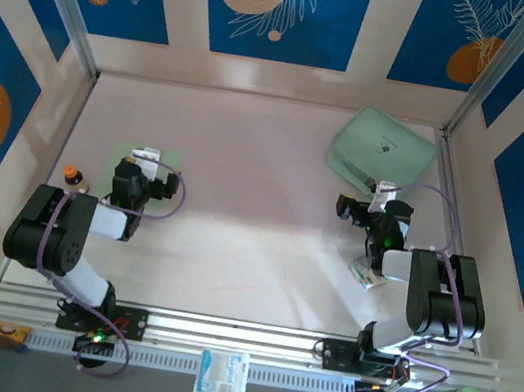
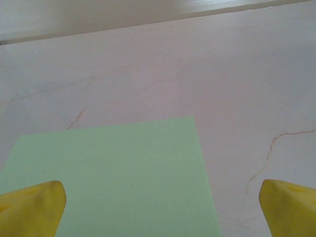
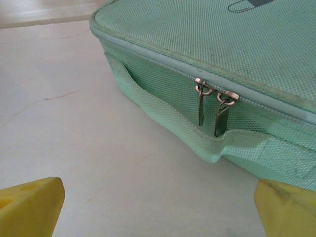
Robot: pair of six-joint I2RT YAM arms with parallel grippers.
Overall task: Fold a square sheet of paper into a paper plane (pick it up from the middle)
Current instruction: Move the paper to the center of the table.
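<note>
**While nothing is folded yet, the sheet waits flat on the left**

On the pale table point(image 1: 237, 222), the mint case point(image 1: 382, 148) sits far right. The right gripper point(image 3: 158, 197) faces its zip side, jaws spread, holding nothing. The left gripper point(image 2: 163, 202) hangs over the green sheet point(image 2: 113, 173), jaws spread wide. Pickup seems the step in hand: lower, then pinch the sheet's middle.
</note>
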